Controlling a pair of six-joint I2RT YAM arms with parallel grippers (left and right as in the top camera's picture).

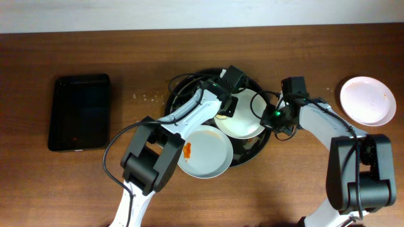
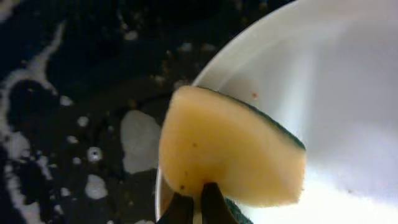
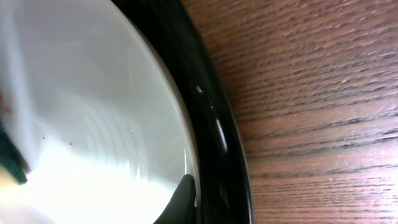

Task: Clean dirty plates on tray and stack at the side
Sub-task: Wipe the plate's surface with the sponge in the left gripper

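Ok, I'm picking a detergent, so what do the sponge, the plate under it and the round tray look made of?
Sponge: soft yellow foam, finely pitted, with a dark green scouring layer. Plate: glossy white, ceramic or melamine; the sheen fits both. Tray: glossy black, probably plastic or lacquer, with sharp highlights along its rim.

Round tray mid-frame holds two plates. Upper plate sits right of centre. Lower plate has an orange smear and overhangs the tray's lower rim. Left gripper is over upper plate's left edge, tan sponge under it. Right gripper is at its right edge. Third plate lies on table, far right. Rectangular tray far left.
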